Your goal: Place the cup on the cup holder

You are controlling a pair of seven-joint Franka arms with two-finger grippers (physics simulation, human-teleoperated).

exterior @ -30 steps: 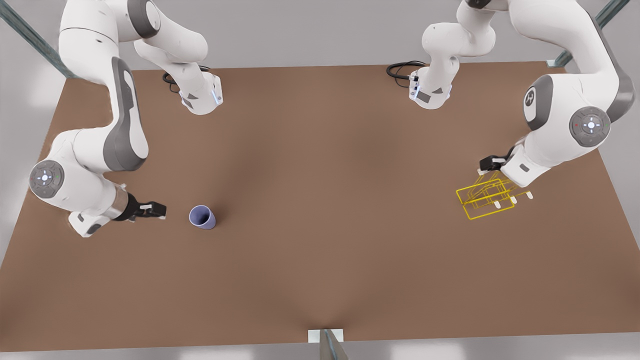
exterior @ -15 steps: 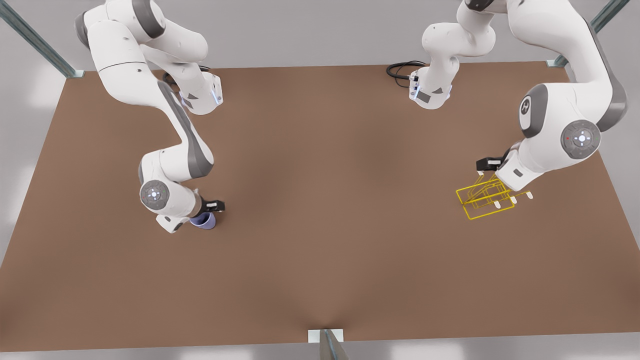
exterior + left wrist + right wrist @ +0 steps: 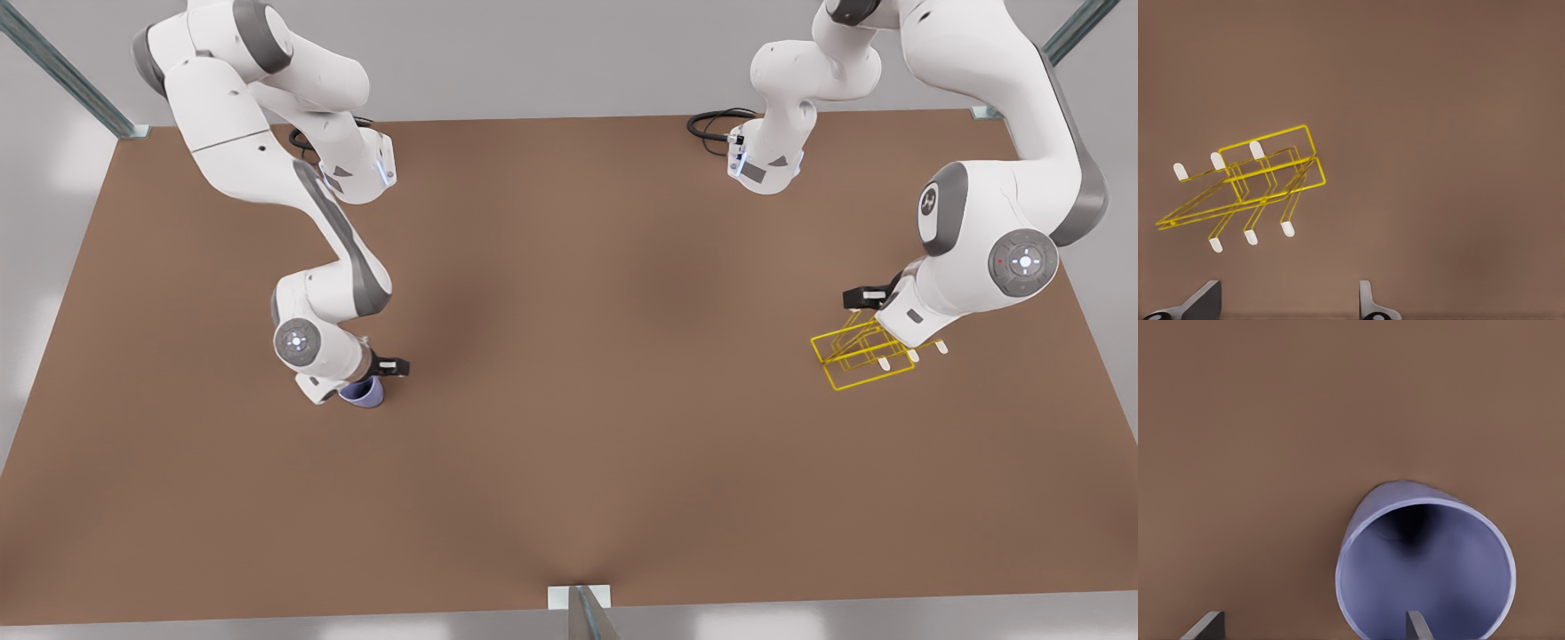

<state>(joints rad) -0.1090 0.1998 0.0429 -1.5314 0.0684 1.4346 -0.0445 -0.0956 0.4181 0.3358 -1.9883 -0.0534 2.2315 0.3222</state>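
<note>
Now that my right gripper (image 3: 378, 373) has reached the cup (image 3: 362, 392), open around its rim, grasping follows; left gripper (image 3: 867, 300) hovers open over the cup holder (image 3: 861, 354), waiting.

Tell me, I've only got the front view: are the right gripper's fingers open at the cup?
Observer: Yes. The right gripper is open, with one finger over the mouth of the cup and the other out over the table.
Operator: And the other arm, holding anything?
Observer: Nothing. The left gripper is open, and the holder lies ahead of its fingers, not between them.
</note>
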